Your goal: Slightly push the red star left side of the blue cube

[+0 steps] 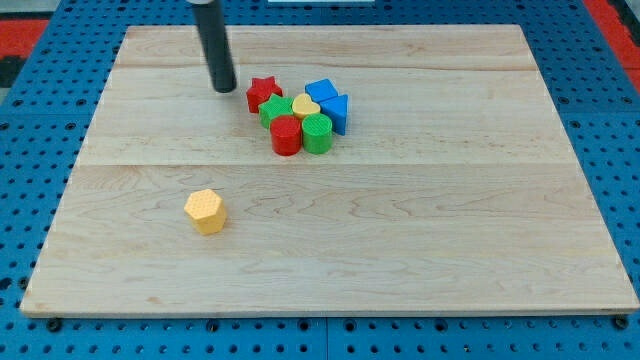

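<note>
- 8 small blocks and 1 dark rod sit on a pale wooden bench, which rests on a blue pegboard; this list runs from the view's left to the view's right.
- Yellow hexagon block: alone toward the view's bottom left, well apart from everything else, so it plays no part in this push.
- My tip: the rod comes down from the view's top and its lower end meets the bench just to the left of the red star, with a narrow gap between them. No hand is fitted, so there is nothing to be apart, together or clamped.
- Red star: the task's block, at the upper left edge of a tight cluster, near the bench's top centre.
- Green block: just below and right of the star, apparently touching it; its shape is hard to make out.
- Red cylinder and green cylinder: side by side along the cluster's lower edge.
- Yellow heart: wedged in the middle of the cluster.
- Blue cube and a second blue block: at the cluster's right edge.
- Judgement: the star already lies left of the cube, so only a small nudge seems called for; because the blocks are packed closely, a firm push could shift its neighbours.
</note>
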You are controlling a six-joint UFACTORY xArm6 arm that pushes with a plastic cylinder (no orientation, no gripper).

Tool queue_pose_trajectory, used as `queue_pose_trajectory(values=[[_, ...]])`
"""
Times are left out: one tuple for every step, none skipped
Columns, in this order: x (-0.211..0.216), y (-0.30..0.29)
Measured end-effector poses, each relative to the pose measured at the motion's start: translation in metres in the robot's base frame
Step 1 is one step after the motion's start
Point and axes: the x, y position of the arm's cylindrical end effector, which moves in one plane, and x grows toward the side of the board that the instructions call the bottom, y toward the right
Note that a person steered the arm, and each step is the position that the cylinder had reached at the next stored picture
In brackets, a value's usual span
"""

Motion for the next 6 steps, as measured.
queue_pose_trajectory(values=[[-0.001, 0.049], [-0.005, 0.071], [-0.028, 0.068], [-0.063, 0.068], [-0.051, 0.003], [0.055, -0.053]])
